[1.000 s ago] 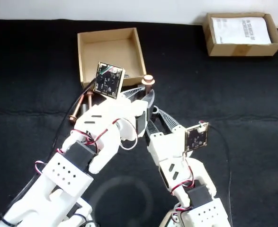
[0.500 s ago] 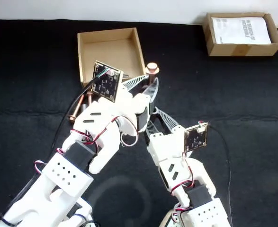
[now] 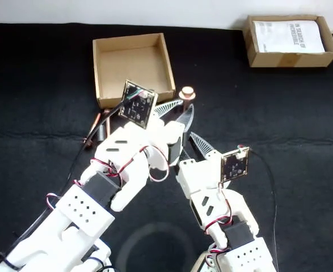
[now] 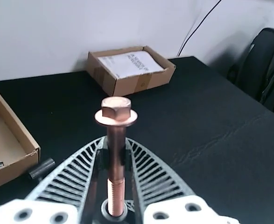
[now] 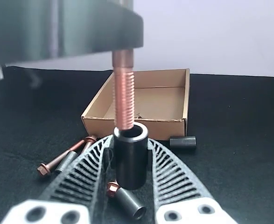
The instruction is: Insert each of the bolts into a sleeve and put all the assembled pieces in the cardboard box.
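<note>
Copper bolt (image 4: 115,154) is clamped in the left tool (image 4: 115,144), whose ribbed fingers are narrow around the smooth shank. The flanged hex head stands clear beyond the fingertips. In the left wrist view the bolt's long axis runs across the tool's length, and its thread goes down between the fingers.

The high view shows the same bolt (image 3: 186,93) nearly end-on, as a round head. This means the bolt is upright, head up, above the counter (image 3: 302,141) and just beside a corner of the cardboard box (image 3: 169,62). The left tool (image 3: 178,109) shows there too, with the right tool (image 3: 190,148) just below it.

The right wrist view shows the underside. The threaded end (image 5: 124,93) points straight down to the open mouth of a black sleeve (image 5: 130,158). The sleeve also stands upright, gripped by the right tool (image 5: 130,140) with its fingers closed against the sleeve's sides. The tip meets one side of the opening, and I cannot tell how far it has gone in.

Loose bolts (image 5: 62,158) and a lying sleeve (image 5: 182,142) rest on the counter in front of the cardboard box (image 5: 137,126). A second box (image 3: 288,59) holding a printed sheet sits well apart at the far edge.
</note>
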You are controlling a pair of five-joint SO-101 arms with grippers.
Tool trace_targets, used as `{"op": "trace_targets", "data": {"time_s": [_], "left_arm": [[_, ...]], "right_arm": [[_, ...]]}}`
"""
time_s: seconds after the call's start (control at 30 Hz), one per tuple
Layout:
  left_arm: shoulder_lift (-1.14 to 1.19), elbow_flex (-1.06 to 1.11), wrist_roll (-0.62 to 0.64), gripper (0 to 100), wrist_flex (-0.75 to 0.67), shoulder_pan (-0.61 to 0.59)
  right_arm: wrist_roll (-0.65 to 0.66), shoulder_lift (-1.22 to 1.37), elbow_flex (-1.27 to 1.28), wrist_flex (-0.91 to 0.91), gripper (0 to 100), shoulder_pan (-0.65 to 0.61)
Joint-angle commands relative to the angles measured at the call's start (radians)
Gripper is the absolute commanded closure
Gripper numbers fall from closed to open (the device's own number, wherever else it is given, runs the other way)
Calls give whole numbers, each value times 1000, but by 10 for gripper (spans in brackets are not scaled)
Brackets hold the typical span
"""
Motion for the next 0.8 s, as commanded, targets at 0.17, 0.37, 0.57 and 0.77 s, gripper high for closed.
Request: {"op": "trace_targets", "data": {"time_s": [0.17,0.37,0.57,0.77], "left_arm": [[-4,91,-9,991,-95,5],[-5,110,-9,991,-92,8],[-15,84,-9,987,-20,24],[-15,-50,-9,912,315,33]], "right_arm": [[-6,-1,-15,-15,991,4],[-6,-1,-12,-15,991,5],[-6,-1,-13,-15,991,8],[12,-1,-12,-15,991,12]]}}
